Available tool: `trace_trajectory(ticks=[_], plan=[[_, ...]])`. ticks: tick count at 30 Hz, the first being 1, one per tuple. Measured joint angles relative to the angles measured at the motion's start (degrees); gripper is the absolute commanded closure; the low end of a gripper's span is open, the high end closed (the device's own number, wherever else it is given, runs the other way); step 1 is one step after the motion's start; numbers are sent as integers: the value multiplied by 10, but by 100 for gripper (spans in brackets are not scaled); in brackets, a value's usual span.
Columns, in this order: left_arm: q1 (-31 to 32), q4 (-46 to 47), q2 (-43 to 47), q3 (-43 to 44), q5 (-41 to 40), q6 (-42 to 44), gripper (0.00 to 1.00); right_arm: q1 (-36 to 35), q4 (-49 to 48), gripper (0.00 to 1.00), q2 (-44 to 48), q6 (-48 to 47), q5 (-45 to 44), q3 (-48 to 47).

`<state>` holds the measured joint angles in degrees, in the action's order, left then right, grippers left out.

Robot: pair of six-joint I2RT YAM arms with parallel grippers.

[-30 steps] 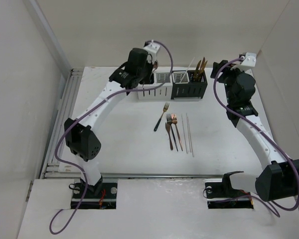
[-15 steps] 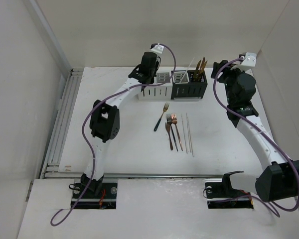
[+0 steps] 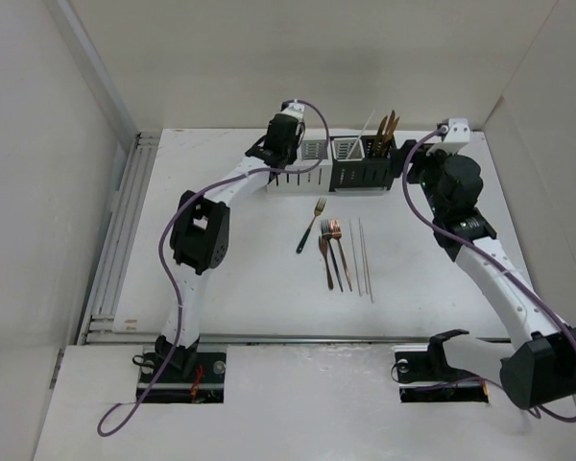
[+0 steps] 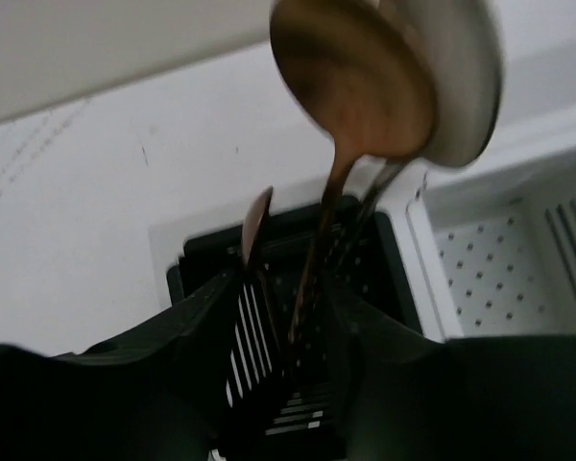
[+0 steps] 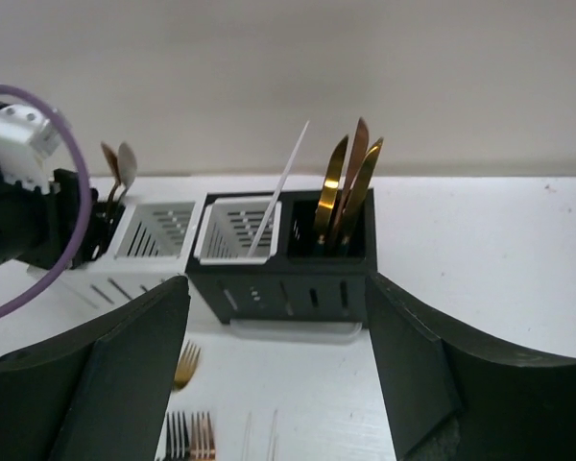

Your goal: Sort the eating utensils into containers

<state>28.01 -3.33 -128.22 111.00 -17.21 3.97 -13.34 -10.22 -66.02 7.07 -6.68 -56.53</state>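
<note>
Four slotted containers (image 3: 334, 165) stand in a row at the back. My left gripper (image 3: 286, 144) hangs over the leftmost one. In its wrist view the fingers (image 4: 173, 327) stand apart round a black compartment. A copper spoon (image 4: 350, 86) and a pale spoon (image 4: 466, 86) stand in that compartment, handles between the jaws but ungripped. My right gripper (image 3: 415, 165) is open and empty, facing the row (image 5: 298, 288) from the right. Gold knives (image 5: 350, 182) stand in a black container and a white stick (image 5: 278, 187) in the white one to its left. Forks and spoons (image 3: 332, 252), a lone fork (image 3: 312, 224) and white sticks (image 3: 364, 257) lie mid-table.
The left gripper (image 5: 38, 226) and its purple cable show at the left of the right wrist view. White enclosure walls (image 3: 77, 115) close in the sides and back. A metal rail (image 3: 125, 230) runs along the table's left edge.
The left arm has lifted its elbow and brought its gripper down over the leftmost container. The right arm has shifted a little left, toward the row.
</note>
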Motion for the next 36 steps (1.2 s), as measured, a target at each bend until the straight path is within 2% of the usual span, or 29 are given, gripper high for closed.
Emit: trace_trajectory(ticks=[3,8,12,17,20,26,36], plan=[[0,-14,7,-16,-1,-9,52,-14,17,21,19,0,-4,16],[-4,-73,31,15,-15,-16,51,-30,25,20,26,2,-9,16],[-8,-105,92,8,-14,-14,50,-52,39,20,24,9,-15,16],[12,-114,219,-103,36,-5,54,-80,63,20,19,19,-21,16],[42,-121,258,-186,82,-3,55,-89,73,20,18,23,-26,16],[87,-164,214,-290,163,0,55,-97,94,20,19,31,-35,16],[130,-146,167,-316,218,0,50,-111,129,20,45,40,-56,21]])
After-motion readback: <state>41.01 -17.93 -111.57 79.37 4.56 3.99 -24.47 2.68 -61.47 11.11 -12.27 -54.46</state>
